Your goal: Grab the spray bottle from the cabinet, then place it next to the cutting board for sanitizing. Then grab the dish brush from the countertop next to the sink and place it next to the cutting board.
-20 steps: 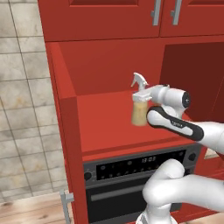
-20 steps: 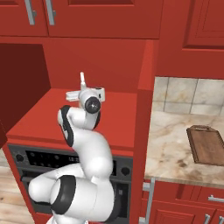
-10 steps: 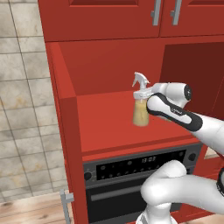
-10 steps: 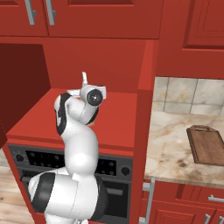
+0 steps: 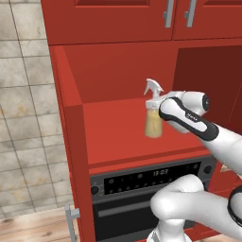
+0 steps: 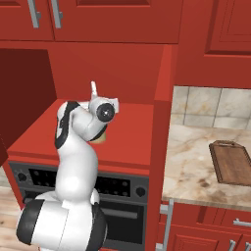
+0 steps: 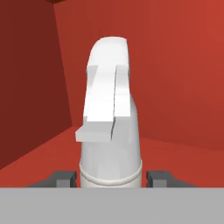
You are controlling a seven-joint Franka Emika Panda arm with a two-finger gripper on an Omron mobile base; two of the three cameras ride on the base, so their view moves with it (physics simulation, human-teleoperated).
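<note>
The spray bottle [image 5: 153, 124] stands in the cabinet's red niche [image 5: 108, 137], a clear cone of yellowish liquid with a white trigger head. My gripper [image 5: 159, 108] reaches it from the right at neck height. In the hand view the two fingertips [image 7: 64, 177] press on either side of the spray bottle [image 7: 111, 131] just under its sprayer, so the gripper [image 7: 111, 177] is shut on it. From the right base, my arm hides most of the bottle and its nozzle [image 6: 93, 89] sticks up. The cutting board [image 6: 230, 162] lies on the countertop [image 6: 188, 169] at the right. Dish brush and sink are out of view.
A black oven [image 5: 151, 177] sits under the niche. Red wall cupboards with steel handles [image 5: 168, 12] hang right above it. The niche's red side wall [image 6: 162, 112] stands between the bottle and the countertop. A tiled wall [image 5: 23, 118] is at the left.
The jaws have closed onto the bottle's neck. My forearm and elbow have swung a little, while the bottle has hardly shifted in the niche.
</note>
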